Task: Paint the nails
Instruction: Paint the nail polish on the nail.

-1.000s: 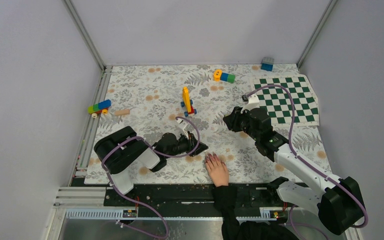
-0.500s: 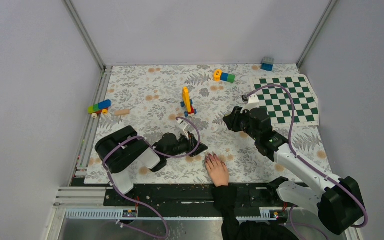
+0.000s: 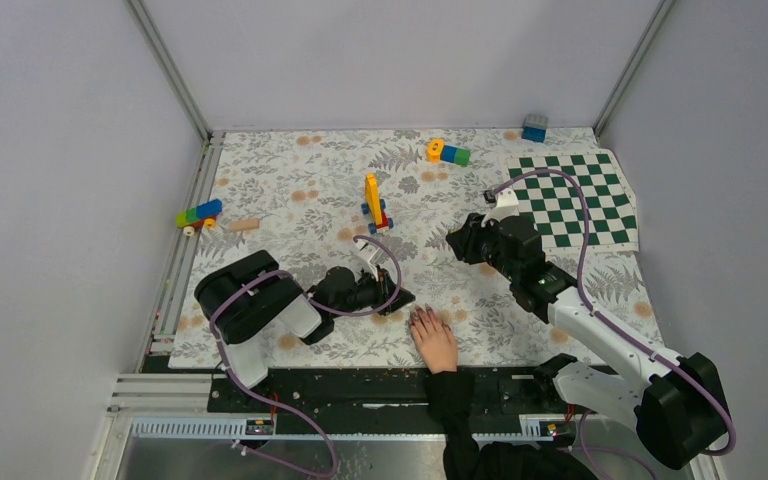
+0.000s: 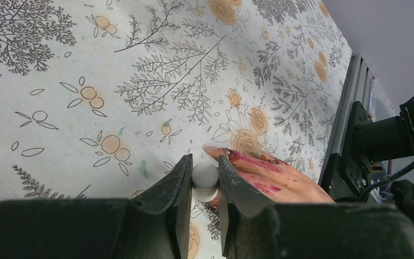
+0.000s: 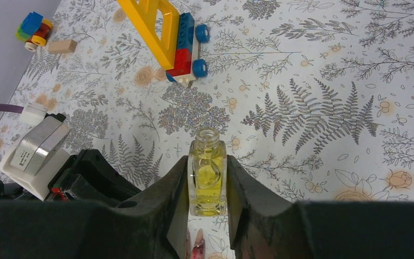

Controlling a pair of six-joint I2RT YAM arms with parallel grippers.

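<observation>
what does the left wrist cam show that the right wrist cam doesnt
Only the left wrist: the left gripper shut on a small white round piece, right beside the hand, whose fingers are smeared red, and the table's edge rail. Only the right wrist: the right gripper shut on an open bottle of yellow liquid, a yellow, blue and red toy, far bricks and part of the left arm. Both: the floral cloth, and the hand, though the right wrist catches just one reddish nail at its bottom edge.
</observation>
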